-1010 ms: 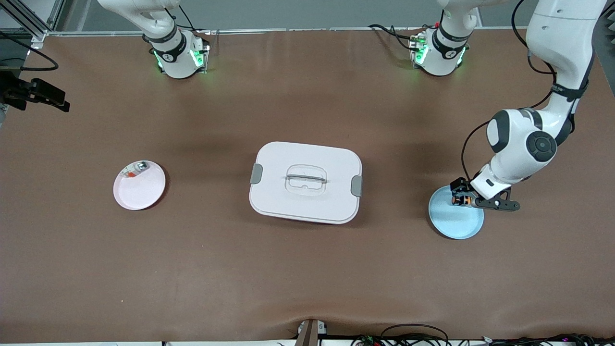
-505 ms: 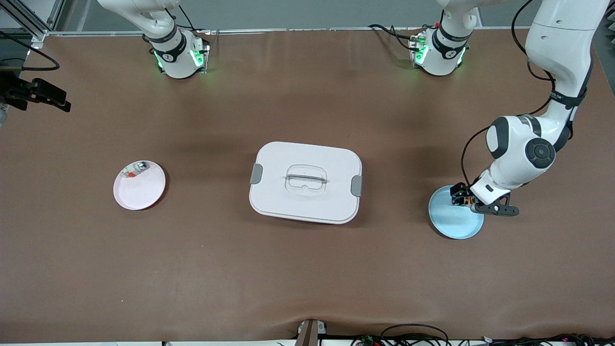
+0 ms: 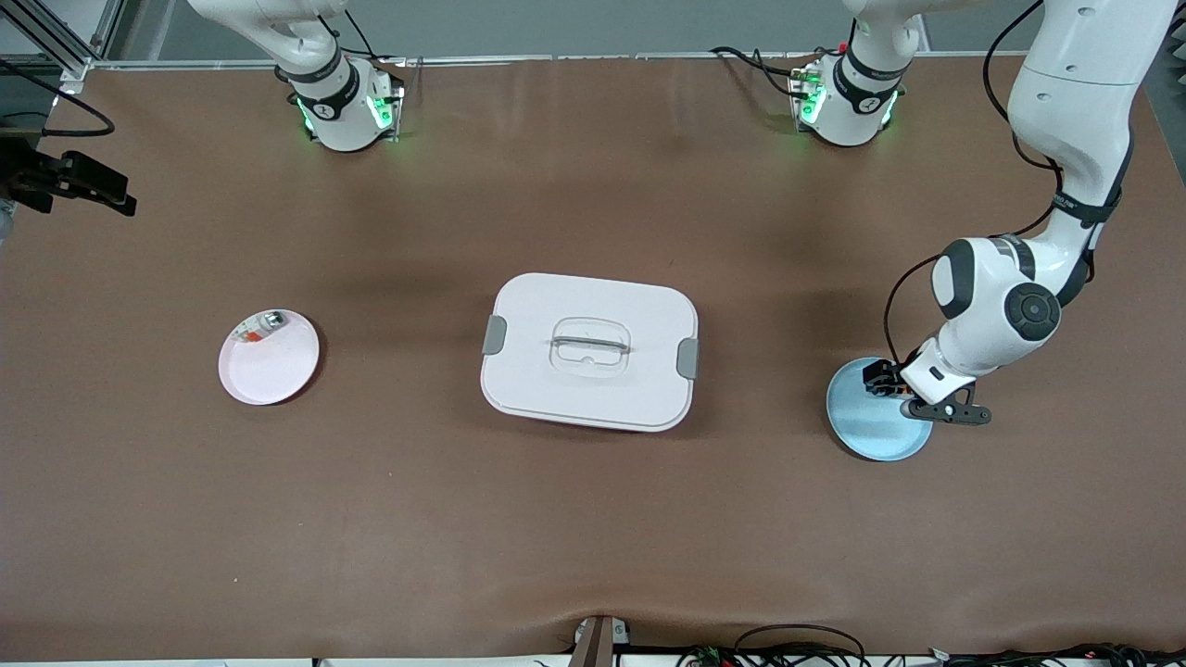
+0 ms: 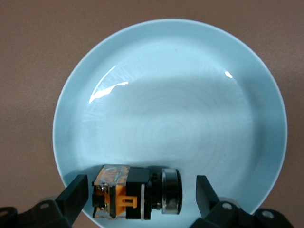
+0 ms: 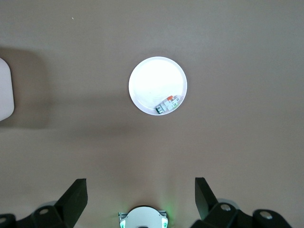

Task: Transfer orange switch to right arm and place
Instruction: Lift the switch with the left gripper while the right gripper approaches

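One orange switch (image 4: pixel 137 193) lies on its side on the blue plate (image 4: pixel 171 61), close to the plate's rim, with its black body and metal ring between the two spread fingers of the left pincer (image 4: pixel 137 199). In the left wrist view both fingertips stand clear of the part, so the pincer is wide and holds nothing yet. In the front view the left pincer (image 3: pixel 903 394) is low over the blue plate (image 3: pixel 866 428) at the left arm's end of the counter (image 3: pixel 593 519). The step in hand looks like the pick-up. To do it well, I would lower until the fingers bracket the switch's middle, keep it centred so both pads meet it together, and close gently, since a small round part on a glazed plate could roll or skid toward the rim. Lifting straight up before travelling would help to avoid the plate's edge, and the grip should leave one end of the part free for the other arm to take. The right pincer (image 5: pixel 137 202) waits high over the right arm's end, wide and empty, looking down on the pink plate (image 5: pixel 147 76). Counted: one orange switch, two plates, one silver-and-red part (image 5: pixel 169 105) on the pink plate (image 3: pixel 278 371), one white lidded box (image 3: pixel 590 350) at the counter's middle between the plates, and two arms.
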### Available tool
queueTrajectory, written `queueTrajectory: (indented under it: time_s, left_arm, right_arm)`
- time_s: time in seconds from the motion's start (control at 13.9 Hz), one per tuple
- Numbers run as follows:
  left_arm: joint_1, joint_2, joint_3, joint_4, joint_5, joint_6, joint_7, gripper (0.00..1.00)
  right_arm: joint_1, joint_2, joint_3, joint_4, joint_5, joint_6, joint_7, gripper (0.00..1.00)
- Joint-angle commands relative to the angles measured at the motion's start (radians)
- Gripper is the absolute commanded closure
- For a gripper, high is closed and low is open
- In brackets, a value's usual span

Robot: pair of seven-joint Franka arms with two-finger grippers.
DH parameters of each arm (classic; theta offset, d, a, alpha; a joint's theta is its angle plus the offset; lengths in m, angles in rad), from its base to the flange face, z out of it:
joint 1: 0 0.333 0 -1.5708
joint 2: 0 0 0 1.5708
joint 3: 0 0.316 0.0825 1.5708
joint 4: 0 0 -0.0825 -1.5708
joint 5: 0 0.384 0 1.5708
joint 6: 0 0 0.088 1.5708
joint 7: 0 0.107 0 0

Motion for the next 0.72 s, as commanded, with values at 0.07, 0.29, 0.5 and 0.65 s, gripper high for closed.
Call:
queueTrajectory:
  time_s: [0.07, 0.29, 0.5, 0.65]
  left_arm:
    - [0.008, 0.017, -0.001, 0.016, 0.017, 0.005, 0.013, 0.36]
    - [0.009, 0.003, -0.002, 0.016, 0.016, -0.002, -0.006, 1.0]
    - [0.017, -0.075, -0.01, 0.014, 0.003, -0.034, -0.001, 1.0]
    - [0.012, -0.155, -0.026, 0.023, -0.027, -0.104, -0.013, 1.0]
  right_arm:
    - [0.011, -0.001, -0.005, 0.008, 0.01, -0.006, 0.006, 0.0]
    - [0.034, 0.001, -0.005, 0.008, 0.01, -0.005, 0.006, 0.0]
    - [0.084, 0.004, -0.005, 0.008, -0.003, 0.0, 0.004, 0.0]
    - [0.132, 0.011, -0.006, 0.008, -0.01, 0.018, 0.006, 0.0]
